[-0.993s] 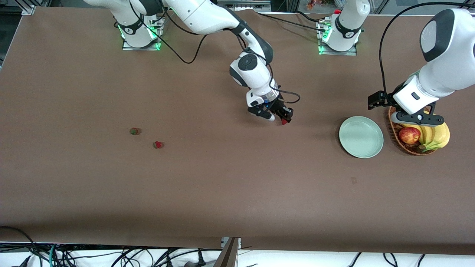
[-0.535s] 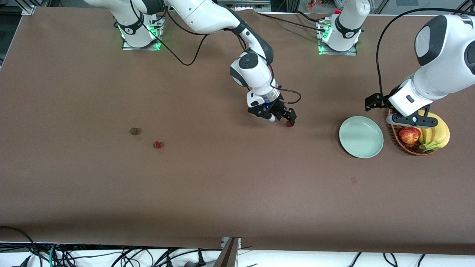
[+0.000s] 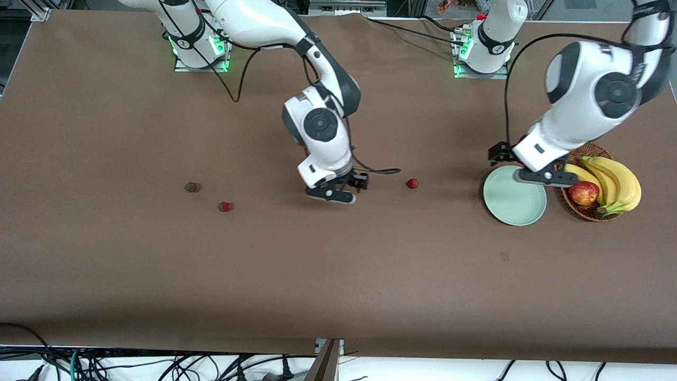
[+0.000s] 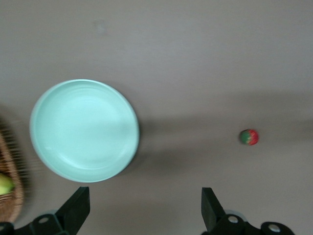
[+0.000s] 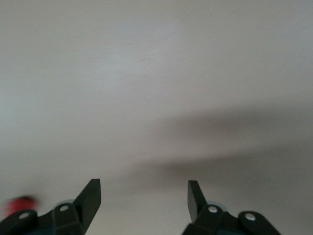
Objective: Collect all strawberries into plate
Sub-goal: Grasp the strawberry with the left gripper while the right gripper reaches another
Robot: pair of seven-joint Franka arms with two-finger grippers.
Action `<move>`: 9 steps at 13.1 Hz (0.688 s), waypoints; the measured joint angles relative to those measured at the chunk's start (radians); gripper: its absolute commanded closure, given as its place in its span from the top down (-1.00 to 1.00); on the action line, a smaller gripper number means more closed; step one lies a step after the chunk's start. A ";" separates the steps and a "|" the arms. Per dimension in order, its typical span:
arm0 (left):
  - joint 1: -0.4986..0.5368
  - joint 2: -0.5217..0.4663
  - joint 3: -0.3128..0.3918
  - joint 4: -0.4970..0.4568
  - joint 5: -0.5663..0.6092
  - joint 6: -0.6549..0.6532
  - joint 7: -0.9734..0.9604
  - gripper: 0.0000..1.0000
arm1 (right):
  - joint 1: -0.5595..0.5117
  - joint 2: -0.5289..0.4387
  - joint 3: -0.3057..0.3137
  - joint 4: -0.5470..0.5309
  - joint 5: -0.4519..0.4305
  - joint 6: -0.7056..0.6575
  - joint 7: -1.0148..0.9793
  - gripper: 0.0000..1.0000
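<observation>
One strawberry [image 3: 412,183] lies alone on the table, between my right gripper and the plate; it also shows in the left wrist view [image 4: 248,137]. Two more strawberries [image 3: 191,187] [image 3: 225,206] lie toward the right arm's end. The mint-green plate [image 3: 514,203] is bare and also shows in the left wrist view [image 4: 84,129]. My right gripper [image 3: 333,194] is open and empty over bare table beside the lone strawberry; its own view [image 5: 143,198] shows spread fingers. My left gripper [image 3: 540,177] is open and empty over the plate's rim by the basket, and it also shows in its own view [image 4: 144,210].
A brown wicker basket [image 3: 567,200] stands beside the plate at the left arm's end, holding a red-yellow apple [image 3: 583,193] and bananas [image 3: 616,182]. The basket's edge shows in the left wrist view [image 4: 11,196].
My right gripper let go of the strawberry, which now lies on the table, and moved off toward the right arm's end. My left gripper moved from over the basket to over the plate's rim.
</observation>
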 measured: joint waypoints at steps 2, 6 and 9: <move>-0.004 0.049 -0.084 -0.019 0.000 0.094 -0.135 1.00 | 0.001 -0.062 -0.080 -0.119 0.000 -0.027 -0.184 0.66; -0.038 0.195 -0.194 -0.024 0.116 0.285 -0.435 1.00 | -0.003 -0.192 -0.271 -0.381 0.000 -0.027 -0.520 0.66; -0.059 0.324 -0.200 -0.024 0.256 0.418 -0.613 1.00 | -0.046 -0.208 -0.321 -0.471 0.000 0.025 -0.630 0.66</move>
